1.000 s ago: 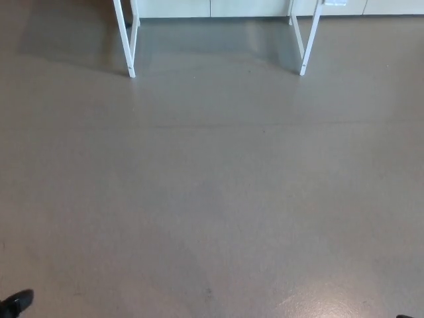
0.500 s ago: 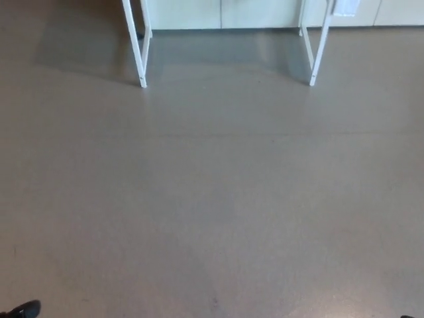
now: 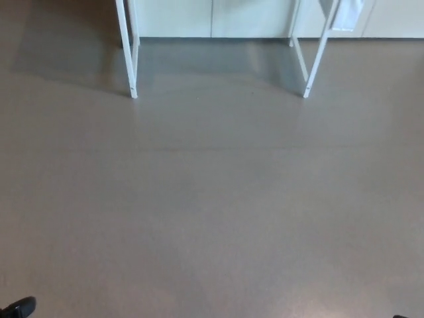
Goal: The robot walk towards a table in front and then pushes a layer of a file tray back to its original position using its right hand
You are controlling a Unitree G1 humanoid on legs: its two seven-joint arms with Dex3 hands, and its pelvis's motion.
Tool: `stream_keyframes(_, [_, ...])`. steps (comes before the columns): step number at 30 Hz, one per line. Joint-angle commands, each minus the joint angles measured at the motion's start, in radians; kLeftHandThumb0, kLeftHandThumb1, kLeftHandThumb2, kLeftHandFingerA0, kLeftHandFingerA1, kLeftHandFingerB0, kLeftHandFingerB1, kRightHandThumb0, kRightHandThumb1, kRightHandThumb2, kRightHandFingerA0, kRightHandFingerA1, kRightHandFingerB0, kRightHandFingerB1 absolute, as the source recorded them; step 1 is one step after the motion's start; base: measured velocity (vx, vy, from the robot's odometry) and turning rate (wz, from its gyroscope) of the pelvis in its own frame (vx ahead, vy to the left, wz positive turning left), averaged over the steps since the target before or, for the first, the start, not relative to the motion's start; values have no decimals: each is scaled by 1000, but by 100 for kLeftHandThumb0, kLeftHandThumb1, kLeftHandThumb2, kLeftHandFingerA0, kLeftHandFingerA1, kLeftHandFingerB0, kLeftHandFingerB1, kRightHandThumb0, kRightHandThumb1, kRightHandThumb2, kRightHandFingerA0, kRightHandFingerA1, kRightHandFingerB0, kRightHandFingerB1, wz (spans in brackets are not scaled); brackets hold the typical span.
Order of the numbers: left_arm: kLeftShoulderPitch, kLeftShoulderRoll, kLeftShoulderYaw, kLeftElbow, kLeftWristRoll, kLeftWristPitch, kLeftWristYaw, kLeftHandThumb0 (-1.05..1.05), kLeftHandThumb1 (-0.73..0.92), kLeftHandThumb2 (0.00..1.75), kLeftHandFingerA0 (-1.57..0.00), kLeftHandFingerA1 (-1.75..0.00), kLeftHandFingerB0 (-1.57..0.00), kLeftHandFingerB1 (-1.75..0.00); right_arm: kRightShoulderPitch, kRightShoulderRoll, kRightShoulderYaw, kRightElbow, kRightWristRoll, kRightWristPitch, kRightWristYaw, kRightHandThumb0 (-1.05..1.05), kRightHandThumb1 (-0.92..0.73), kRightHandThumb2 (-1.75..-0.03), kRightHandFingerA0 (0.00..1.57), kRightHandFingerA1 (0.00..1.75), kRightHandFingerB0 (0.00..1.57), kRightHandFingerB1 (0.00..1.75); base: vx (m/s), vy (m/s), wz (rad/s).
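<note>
Grey floor fills nearly the whole head view, bare and well ahead of anything the robot must touch. At the top edge stand white table legs, one pair left and one pair right, with pale cabinet fronts behind them; the tabletop is cut off above the frame. The tray is not visible, so it presumably sits on that table, straight ahead and above what the camera shows, and its long axis cannot be judged. A small dark bit of the left hand sits at the bottom left corner. Only a bit of each hand shows, so their finger state cannot be told. Walking forward looks to be the step in hand.
</note>
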Motion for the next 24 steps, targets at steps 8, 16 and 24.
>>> stream_keyframes(8, [-11, 8, 4, 7, -17, 27, -14, 1, 54, 93, -26, -54, -12, -47, -10, -18, -2, 22, 5, -27, -1, -49, -41, -77, 56, 57, 38, 49, 291, -163, 15])
stream_keyframes(16, [-21, 12, 8, 8, -23, 36, -12, 0, 53, 92, -26, -54, -13, -48, -15, -22, 2, 18, 5, -22, -6, -48, -43, -76, 56, 56, 38, 48, 232, -52, -3])
stream_keyframes(24, [-28, 12, 4, 9, -20, 29, -5, 0, 53, 93, -27, -55, -14, -48, -4, -25, 10, -7, -6, -20, -19, -50, -43, -76, 58, 55, 37, 47, 322, 165, -13])
